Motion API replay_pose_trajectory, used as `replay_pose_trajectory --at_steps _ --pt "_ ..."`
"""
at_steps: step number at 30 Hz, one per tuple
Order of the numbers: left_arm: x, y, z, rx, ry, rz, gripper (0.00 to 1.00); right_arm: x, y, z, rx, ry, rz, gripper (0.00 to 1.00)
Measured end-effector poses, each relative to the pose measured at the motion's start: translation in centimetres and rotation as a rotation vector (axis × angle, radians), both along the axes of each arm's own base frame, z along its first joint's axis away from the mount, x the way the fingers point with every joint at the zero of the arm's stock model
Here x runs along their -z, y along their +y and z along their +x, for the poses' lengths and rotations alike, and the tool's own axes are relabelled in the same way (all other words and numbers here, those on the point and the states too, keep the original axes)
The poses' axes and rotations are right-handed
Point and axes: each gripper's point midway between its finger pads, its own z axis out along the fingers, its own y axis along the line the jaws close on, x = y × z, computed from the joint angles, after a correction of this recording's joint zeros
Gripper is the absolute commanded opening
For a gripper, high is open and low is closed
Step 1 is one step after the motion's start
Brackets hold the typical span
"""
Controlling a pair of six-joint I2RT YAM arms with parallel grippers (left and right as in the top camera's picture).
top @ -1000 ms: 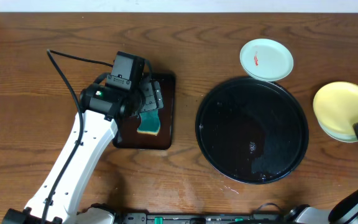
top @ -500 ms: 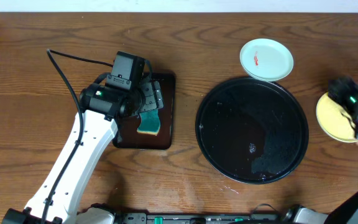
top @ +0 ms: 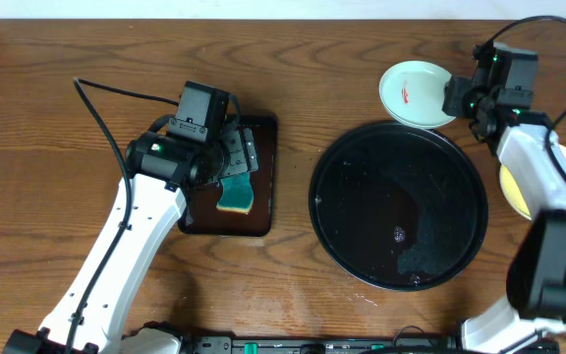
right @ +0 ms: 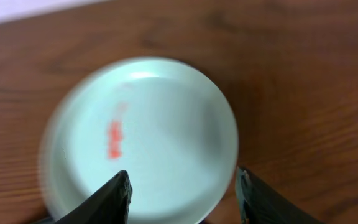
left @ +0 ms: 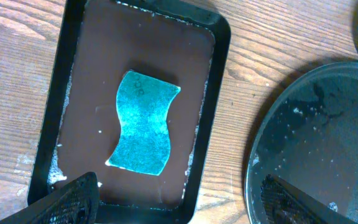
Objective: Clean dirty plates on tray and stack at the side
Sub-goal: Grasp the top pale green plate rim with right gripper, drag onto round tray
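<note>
While the left jaws gape above the sponge (left: 143, 122) in the brown tray (left: 92, 74), the right jaws stand apart over the smeared plate (right: 160, 124).

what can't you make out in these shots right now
- Yellow plate, overhead: mostly under the right arm; anything beneath it is hidden.
- Mint plate, right wrist: blurred, lower rim cut off by the frame edge and the fingers.
- Sponge, overhead: upper part hidden by the left gripper.
- Black tray, left wrist: cut off at the right edge.
</note>
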Motion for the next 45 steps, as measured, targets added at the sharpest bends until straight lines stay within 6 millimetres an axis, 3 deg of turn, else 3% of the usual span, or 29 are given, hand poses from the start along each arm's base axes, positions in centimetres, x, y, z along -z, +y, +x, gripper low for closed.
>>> replay_pose_trajectory --at_steps 6,10,11,15,19,21,25,27,29,36,40,45 --pt "0.0 0.0 0.0 0.0 0.0 0.0 0.84 7.0 -3.6 0.8 0.108 0.075 0.093 0.49" --pt "0.0 0.0 0.0 0.0 0.0 0.0 0.84 9.1 -4.6 0.9 0.173 0.091 0.244 0.45" --pt "0.0 0.0 0.0 0.0 0.0 0.0 0.84 9.4 -4.6 0.9 0.18 0.091 0.275 0.4" --pt "0.0 0.0 0.0 0.0 0.0 0.0 0.84 10.6 -3.7 1.0 0.181 0.107 0.37 0.4" --pt "0.0 0.0 0.0 0.0 0.0 0.0 0.84 10.4 -3.2 1.1 0.177 0.108 0.403 0.39" --pt "0.0 0.0 0.0 0.0 0.0 0.0 0.84 10.4 -3.0 1.1 0.173 0.109 0.415 0.3" --pt "0.0 0.0 0.0 0.0 0.0 0.0 0.84 10.2 -2.5 1.0 0.16 0.113 0.453 0.31" --pt "0.0 0.0 0.0 0.0 0.0 0.0 0.84 10.4 -2.0 0.6 0.15 0.141 0.479 0.2" --pt "0.0 0.0 0.0 0.0 0.0 0.0 0.84 10.9 -1.7 0.1 0.161 0.172 0.473 0.02" --pt "0.0 0.0 0.0 0.0 0.0 0.0 0.84 9.6 -1.4 0.3 0.171 0.159 0.42 0.01" --pt "0.0 0.0 0.0 0.0 0.0 0.0 0.84 7.6 -1.3 -0.5 0.149 0.166 0.387 0.01" --pt "0.0 0.0 0.0 0.0 0.0 0.0 0.84 1.5 -0.8 -2.5 0.084 0.127 0.328 0.01"
